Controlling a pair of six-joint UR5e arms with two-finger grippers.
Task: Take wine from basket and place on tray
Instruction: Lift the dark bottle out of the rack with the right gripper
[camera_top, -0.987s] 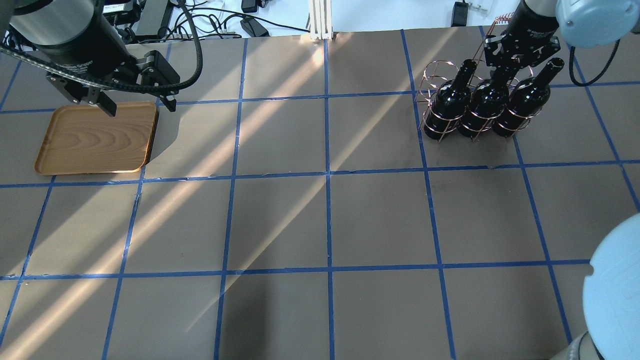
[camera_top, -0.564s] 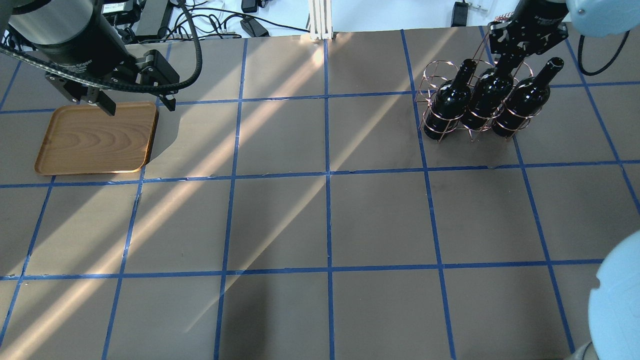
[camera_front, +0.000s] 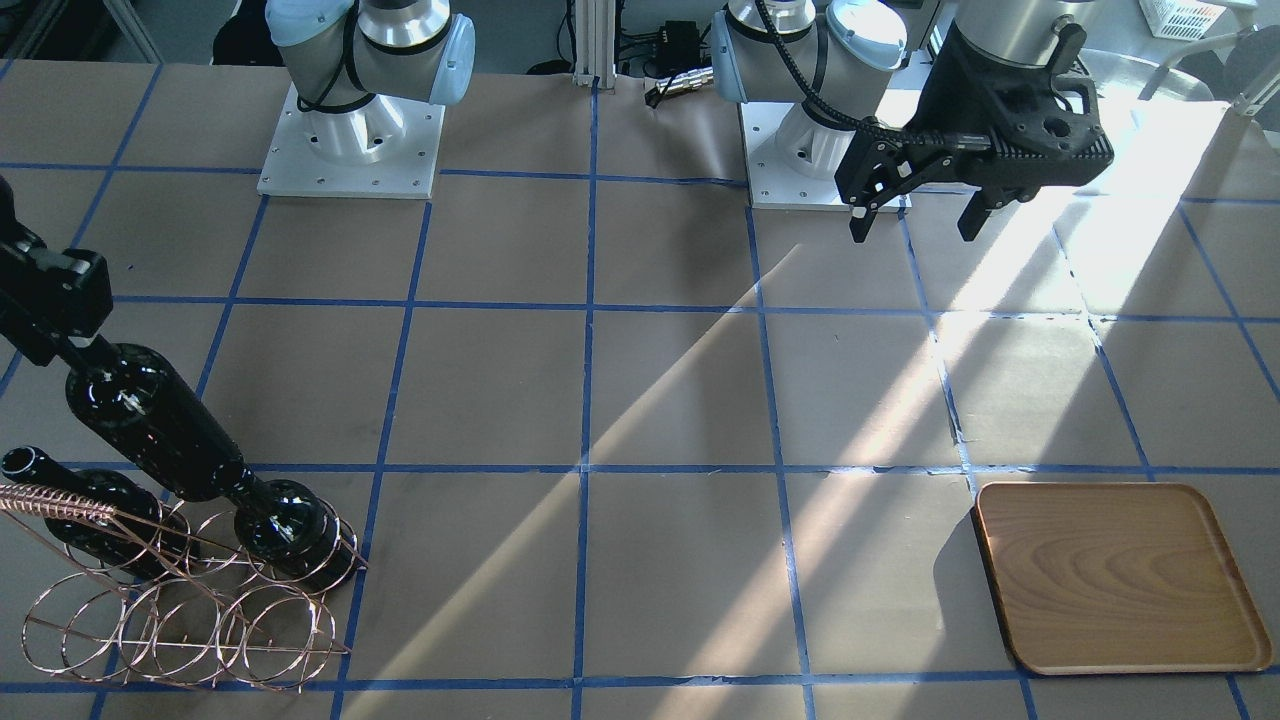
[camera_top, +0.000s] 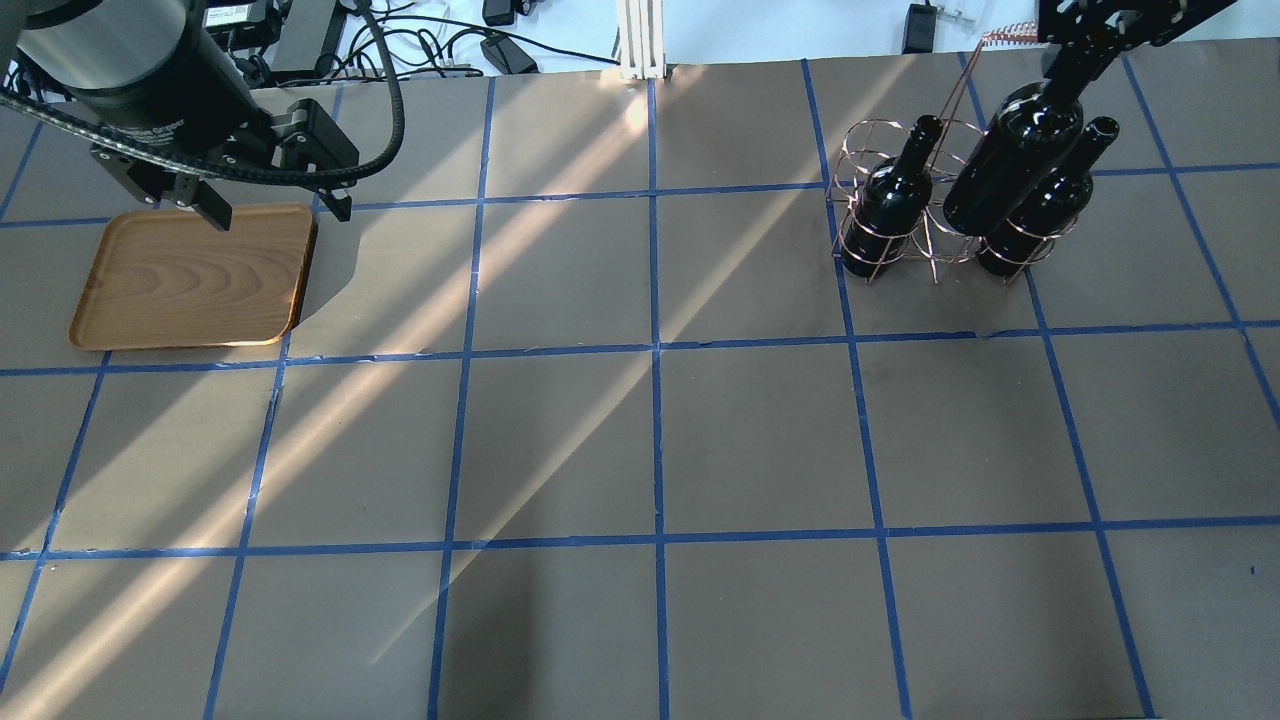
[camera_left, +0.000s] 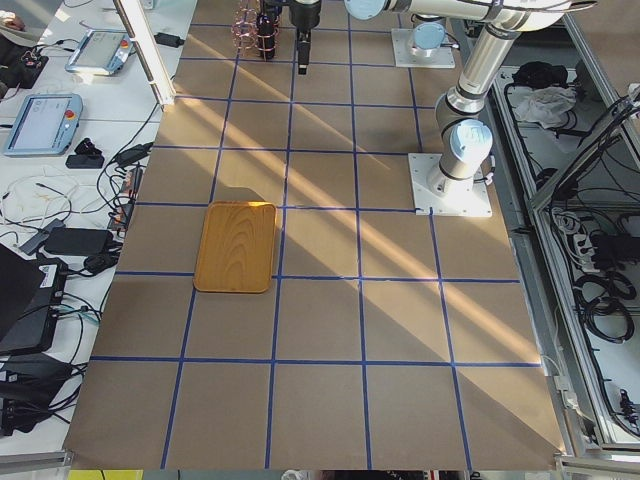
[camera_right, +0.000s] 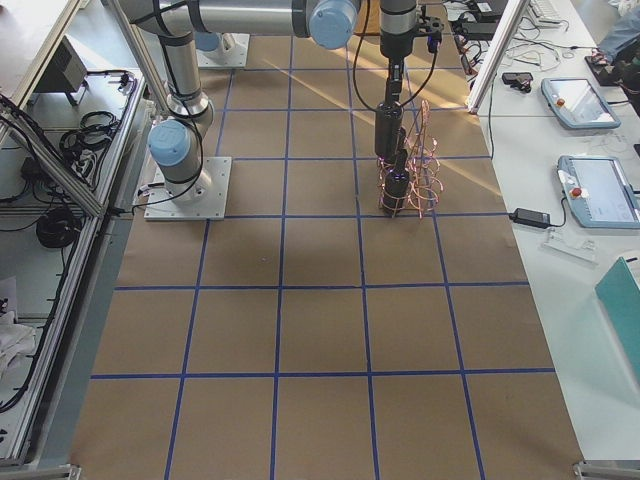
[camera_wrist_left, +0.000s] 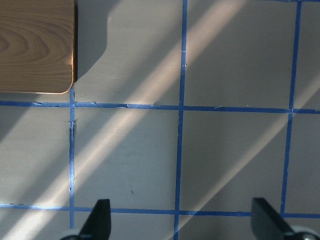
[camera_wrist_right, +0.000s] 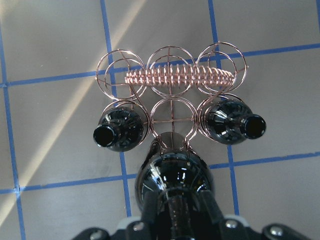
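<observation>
Glossy, near-black wine bottle (camera_top: 1012, 165), no label, slim neck up in the right gripper (camera_top: 1068, 70), fingers clamped on that neck. It hangs upright over the copper wire basket (camera_wrist_right: 172, 80), above the vacant middle ring of one row, between two other bottles (camera_wrist_right: 120, 131) seated in the end rings. The right wrist camera looks straight down the bottle's shoulder and shows three bare rings beyond the coiled handle. The view from the robot's right adds the height: bottle raised above the seated pair. Over at the other end, well apart, sits the wooden tray (camera_front: 1120, 575), nothing on it. The left gripper (camera_front: 915, 228) hovers near it, fingers wide apart, holding nothing. The table (camera_top: 650, 440) is brown with a blue tape grid and streaked with sunlight. Benches alongside carry cables and handheld screens (camera_left: 45, 120)
</observation>
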